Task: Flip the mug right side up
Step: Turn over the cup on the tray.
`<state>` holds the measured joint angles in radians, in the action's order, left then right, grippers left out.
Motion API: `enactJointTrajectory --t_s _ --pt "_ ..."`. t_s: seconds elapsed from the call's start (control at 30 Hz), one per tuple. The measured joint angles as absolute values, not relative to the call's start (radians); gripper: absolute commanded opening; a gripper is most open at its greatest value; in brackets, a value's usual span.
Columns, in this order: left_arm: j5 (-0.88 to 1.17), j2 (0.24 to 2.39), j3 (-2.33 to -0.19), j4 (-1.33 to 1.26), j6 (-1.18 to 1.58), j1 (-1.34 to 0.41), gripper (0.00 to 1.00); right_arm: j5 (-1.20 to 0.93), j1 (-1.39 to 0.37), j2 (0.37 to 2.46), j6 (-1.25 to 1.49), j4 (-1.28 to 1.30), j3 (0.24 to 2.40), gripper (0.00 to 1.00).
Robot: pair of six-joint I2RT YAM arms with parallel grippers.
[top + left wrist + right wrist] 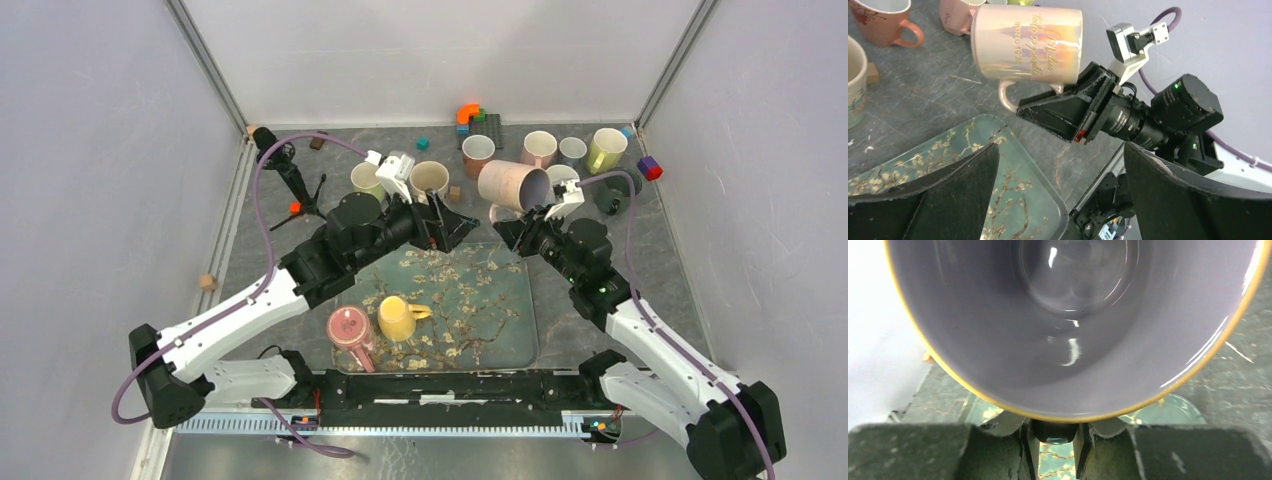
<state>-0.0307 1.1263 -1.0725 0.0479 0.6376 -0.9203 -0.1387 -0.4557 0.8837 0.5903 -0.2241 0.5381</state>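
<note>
The mug [513,186] is pale pink with gold script and a gold rim. It hangs on its side above the table, its mouth facing the right arm. My right gripper [508,222] is shut on its handle. The right wrist view fills with the mug's grey inside [1068,315], and the handle sits between the right gripper's [1055,432] jaws. In the left wrist view the mug [1028,45] lies level, handle [1007,95] down, with the right gripper [1063,107] on it. My left gripper [458,228] stands open and empty just left of the mug; its fingers [948,190] spread wide over the tray's corner.
A floral teal tray [480,300] lies in the middle with a yellow mug [397,318] and a pink cup [348,328] on it. Several mugs [540,148] stand at the back, near coloured blocks [470,115]. A small black tripod [292,180] stands at the back left.
</note>
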Motion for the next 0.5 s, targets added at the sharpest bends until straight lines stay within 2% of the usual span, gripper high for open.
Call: enactJointTrajectory --t_s 0.5 --pt "-0.077 1.005 -1.036 0.236 0.563 -0.92 1.0 0.072 -0.455 1.145 0.418 -0.009 0.683 0.0"
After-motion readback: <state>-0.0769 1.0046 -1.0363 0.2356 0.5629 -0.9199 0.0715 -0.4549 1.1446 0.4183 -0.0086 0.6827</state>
